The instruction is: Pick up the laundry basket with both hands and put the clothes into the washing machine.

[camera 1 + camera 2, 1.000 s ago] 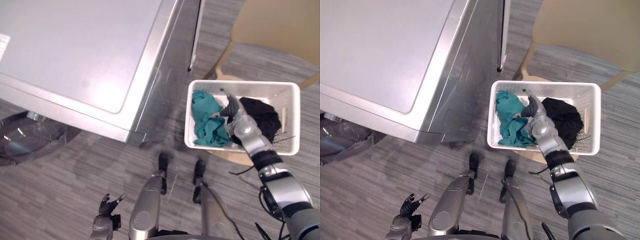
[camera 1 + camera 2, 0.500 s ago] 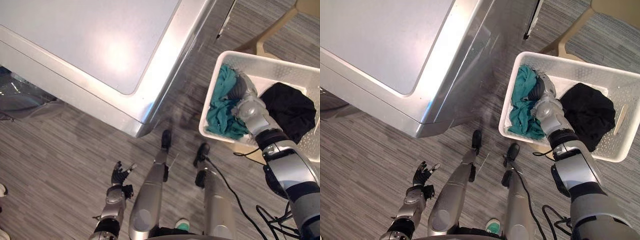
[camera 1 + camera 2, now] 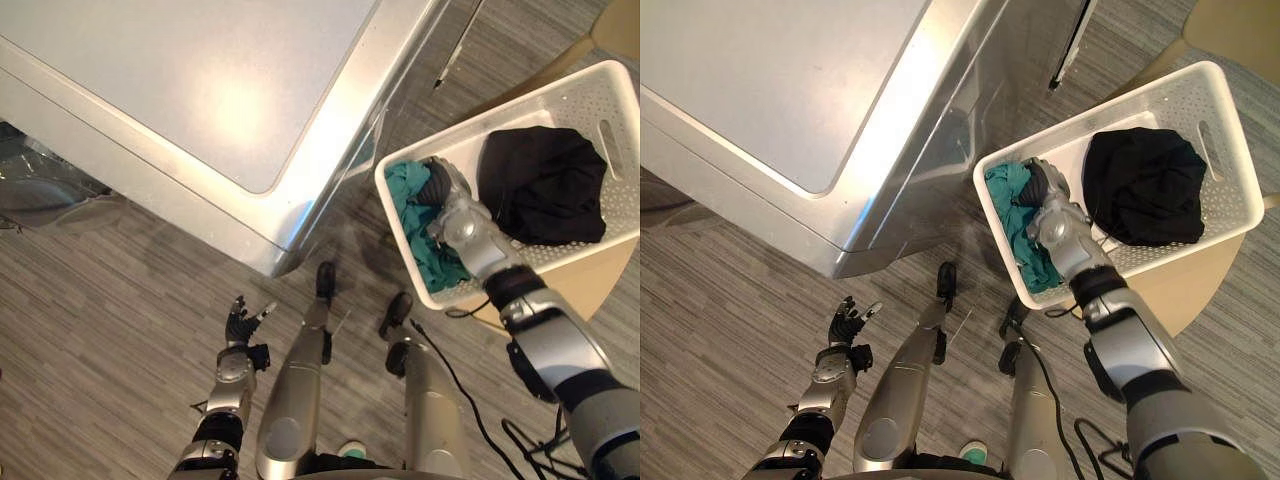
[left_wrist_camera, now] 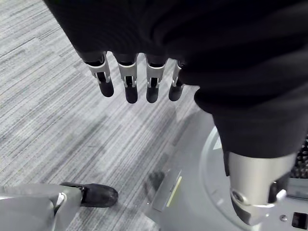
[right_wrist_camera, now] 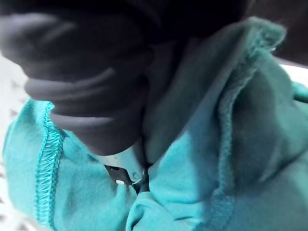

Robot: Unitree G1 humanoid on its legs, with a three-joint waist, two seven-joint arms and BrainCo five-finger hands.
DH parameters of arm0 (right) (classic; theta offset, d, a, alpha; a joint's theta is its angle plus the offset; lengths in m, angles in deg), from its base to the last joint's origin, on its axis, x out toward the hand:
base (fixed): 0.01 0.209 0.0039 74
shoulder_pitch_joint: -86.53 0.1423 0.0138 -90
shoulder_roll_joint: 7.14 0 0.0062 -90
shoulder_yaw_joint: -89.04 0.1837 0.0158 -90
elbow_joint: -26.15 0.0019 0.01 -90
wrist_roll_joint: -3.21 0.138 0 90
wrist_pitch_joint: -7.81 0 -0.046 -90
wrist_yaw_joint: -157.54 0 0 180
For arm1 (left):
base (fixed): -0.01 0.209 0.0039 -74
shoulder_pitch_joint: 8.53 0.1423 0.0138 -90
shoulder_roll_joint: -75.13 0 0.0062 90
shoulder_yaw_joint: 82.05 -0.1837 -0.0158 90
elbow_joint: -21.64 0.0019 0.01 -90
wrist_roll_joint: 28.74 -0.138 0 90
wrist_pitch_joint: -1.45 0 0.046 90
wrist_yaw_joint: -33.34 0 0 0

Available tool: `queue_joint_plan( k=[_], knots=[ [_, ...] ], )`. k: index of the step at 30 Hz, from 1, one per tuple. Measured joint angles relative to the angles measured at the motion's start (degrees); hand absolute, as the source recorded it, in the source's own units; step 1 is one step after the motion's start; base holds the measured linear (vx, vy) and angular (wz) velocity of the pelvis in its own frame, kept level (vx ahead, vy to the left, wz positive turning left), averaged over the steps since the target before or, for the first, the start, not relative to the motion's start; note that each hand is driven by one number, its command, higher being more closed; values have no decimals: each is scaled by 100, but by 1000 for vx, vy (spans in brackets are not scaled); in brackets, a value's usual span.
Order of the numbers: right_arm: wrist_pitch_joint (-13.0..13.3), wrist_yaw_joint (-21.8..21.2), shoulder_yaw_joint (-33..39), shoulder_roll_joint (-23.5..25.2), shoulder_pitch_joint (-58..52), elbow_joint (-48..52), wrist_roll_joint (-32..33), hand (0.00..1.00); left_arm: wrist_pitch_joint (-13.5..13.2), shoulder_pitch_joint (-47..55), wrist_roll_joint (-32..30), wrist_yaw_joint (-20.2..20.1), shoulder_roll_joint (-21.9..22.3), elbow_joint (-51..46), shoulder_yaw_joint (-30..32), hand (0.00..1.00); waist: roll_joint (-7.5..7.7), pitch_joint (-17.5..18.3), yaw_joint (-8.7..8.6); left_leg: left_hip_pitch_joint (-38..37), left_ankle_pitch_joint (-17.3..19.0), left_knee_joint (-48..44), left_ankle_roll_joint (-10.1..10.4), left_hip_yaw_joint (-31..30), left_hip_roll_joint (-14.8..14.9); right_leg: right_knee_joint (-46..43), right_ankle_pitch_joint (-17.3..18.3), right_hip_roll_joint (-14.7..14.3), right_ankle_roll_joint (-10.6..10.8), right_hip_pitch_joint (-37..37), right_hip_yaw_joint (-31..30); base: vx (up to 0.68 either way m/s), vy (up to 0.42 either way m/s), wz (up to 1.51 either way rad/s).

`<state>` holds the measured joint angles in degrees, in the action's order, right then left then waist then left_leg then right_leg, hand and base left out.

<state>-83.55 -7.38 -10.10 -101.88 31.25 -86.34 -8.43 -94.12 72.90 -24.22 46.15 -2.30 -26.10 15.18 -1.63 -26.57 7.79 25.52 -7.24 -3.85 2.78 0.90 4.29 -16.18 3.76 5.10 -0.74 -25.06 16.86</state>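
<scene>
Laundry basket [image 3: 565, 100]: white, perforated walls, seated on a tan chair [image 3: 578, 285] to the robot's right, just beside the corner of the silver washing machine [image 3: 200, 80]. I count 2 items inside: a teal garment [image 3: 437, 262] bunched at the end nearer the machine, and a black garment [image 3: 545, 185] filling the middle and far end. Both hands are off the basket's rim. The right hand [image 3: 446, 196] reaches into the basket and sits pressed into the teal garment. Its fingers bend down into the folds, partly curled and closing. The left hand [image 3: 240, 328] hangs low over the grey floor [image 3: 100, 330], fingers straight and slightly spread, holding nothing.
</scene>
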Motion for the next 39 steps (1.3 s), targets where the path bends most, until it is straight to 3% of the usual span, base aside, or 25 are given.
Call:
queue_joint_plan(
  k=[4, 8, 12, 14, 19, 20, 21, 22, 23, 24, 26, 28, 29, 31, 32, 34, 36, 37, 38, 39],
  knots=[
    [98, 148, 677, 351, -980, 974, 17, 100, 49, 354, -28, -9, -157, 7, 1, 0, 327, 181, -106, -439, 3, 194, -2, 57, 35, 302, -50, -102, 51, 406, -129, -32, 8, -17],
    [206, 101, 1041, 953, -2149, 1913, 136, 100, 236, 843, -82, -40, -357, 90, 59, 0, 621, 636, -280, -936, 39, 442, 4, 169, 61, 798, -175, -211, 152, 938, -266, 46, 10, -14],
    [470, -99, 1139, 1370, -2807, 2361, 554, 100, 301, 1122, -90, -89, -361, 311, 236, 0, 651, 1102, -373, -1390, 174, 508, -53, 429, 36, 1098, -340, -224, 168, 1384, -501, 102, 41, -33],
    [590, -307, 1146, 1580, -3002, 2489, 907, 100, 317, 1350, -149, -167, -332, 359, 250, 0, 601, 1369, -388, -1728, 320, 504, -80, 703, 17, 1267, -423, -227, 212, 1630, -808, 85, 55, -64],
    [781, -540, 1146, 1817, -3202, 2743, 1406, 100, 317, 1471, -189, -278, -203, 442, 479, 0, 493, 1494, -411, -1827, 609, 18, -162, 829, -14, 1177, -524, -192, 277, 1764, -1200, 18, 54, -43],
    [781, -536, 1187, 1838, -3288, 2762, 1450, 100, 320, 1454, -191, -278, -186, 438, 484, 0, 459, 1509, -413, -1681, 667, -320, -229, 685, 28, 1071, -609, -203, 435, 1765, -1237, -73, 27, 10],
    [778, -537, 1261, 1848, -3377, 2880, 1454, 100, 310, 1440, -191, -284, -133, 416, 531, 0, 335, 1535, -389, -1580, 727, -426, -303, 566, 159, 768, -455, -252, 579, 1742, -1290, -81, 26, 44],
    [794, -534, 1268, 1907, -3494, 3089, 1453, 100, 296, 1410, -189, -277, -99, 341, 582, 0, 289, 1519, -437, -1577, 798, -479, -268, 371, 140, -311, 154, -193, 470, 1618, -1336, -50, 19, 91],
    [885, -520, 1292, 1998, -3644, 3308, 1457, 100, 279, 1424, -187, -272, -67, 146, 584, 0, 337, 1545, -449, -1556, 788, -549, -269, 155, 17, -1345, 672, -55, 655, 1652, -1460, -64, -65, 116],
    [971, -520, 1272, 2047, -3669, 3481, 1457, 100, 281, 1481, -187, -264, -48, -135, 599, 0, 395, 1584, -368, -1435, 787, -733, -266, 13, -103, -1885, 942, 64, 826, 1790, -1630, -89, -109, 98],
    [1037, -518, 1055, 2049, -3571, 3762, 1456, 100, 263, 1578, -178, -218, 55, -629, 589, 0, 426, 1644, -197, -1108, 758, -1023, -216, -173, -207, -1786, 1261, 94, 773, 2066, -1816, -194, -175, 62],
    [1136, -518, 910, 2028, -3410, 3974, 1481, 100, 220, 1649, -66, -134, 215, -1153, 498, 0, 312, 1668, -49, -652, 622, -1246, -70, -384, -218, -1041, 1646, -42, 405, 2295, -1681, -295, -177, 63],
    [1195, -514, 902, 1995, -3347, 4040, 1572, 100, 196, 1700, -28, -122, 314, -1480, 371, 0, 163, 1753, -44, -361, 379, -1175, 6, -591, -208, -696, 1788, -145, 218, 2281, -1387, -361, -166, 93],
    [1205, -489, 935, 1819, -3303, 4056, 1629, 100, 177, 1768, 96, -129, 535, -1916, 165, 0, -160, 1769, -79, -316, 141, -488, 69, -620, -15, -423, 1721, -357, 38, 2244, -931, -423, -170, 117],
    [1204, -470, 1012, 1747, -3292, 4054, 1631, 100, 179, 1801, 208, -138, 566, -2182, -51, 0, -188, 1746, -165, -337, 406, -211, -13, -25, 186, -217, 1557, -293, -95, 2240, -560, -338, -89, 117],
    [1202, -431, 1080, 1671, -3184, 4078, 1674, 100, 145, 1980, 269, -168, 520, -2801, -293, 0, -82, 1747, -229, -346, 414, -709, -45, 717, 307, -119, 1360, -92, -196, 2184, -217, -338, -104, 117],
    [1215, -474, 1063, 1652, -3114, 4197, 1776, 100, 30, 2133, 286, -250, 474, -3452, -371, 0, -124, 1776, -248, -559, 505, -1611, -61, 899, 423, 50, 1108, -32, -233, 2150, -36, -230, -70, 65],
    [1218, -536, 1005, 1612, -3059, 4182, 1834, 100, -88, 2123, 345, -283, 416, -3766, -391, 0, -150, 1798, -237, -834, 836, -2007, -79, 895, 497, 196, 954, -33, -246, 2151, 60, -248, 30, 48],
    [1227, -618, 961, 1527, -2958, 4122, 1873, 100, -226, 1993, 382, -304, 306, -3931, -453, 0, -272, 1876, -273, -1166, 1194, -2167, -38, 893, 552, 316, 823, -14, -230, 2145, 208, -203, 41, 53],
    [1226, -676, 951, 1476, -2885, 4046, 1893, 100, -272, 1910, 382, -350, 237, -3994, -488, 0, -261, 1876, -306, -1340, 1294, -2163, -22, 889, 575, 361, 768, -2, -213, 2138, 275, -250, 139, 93]
  ],
)
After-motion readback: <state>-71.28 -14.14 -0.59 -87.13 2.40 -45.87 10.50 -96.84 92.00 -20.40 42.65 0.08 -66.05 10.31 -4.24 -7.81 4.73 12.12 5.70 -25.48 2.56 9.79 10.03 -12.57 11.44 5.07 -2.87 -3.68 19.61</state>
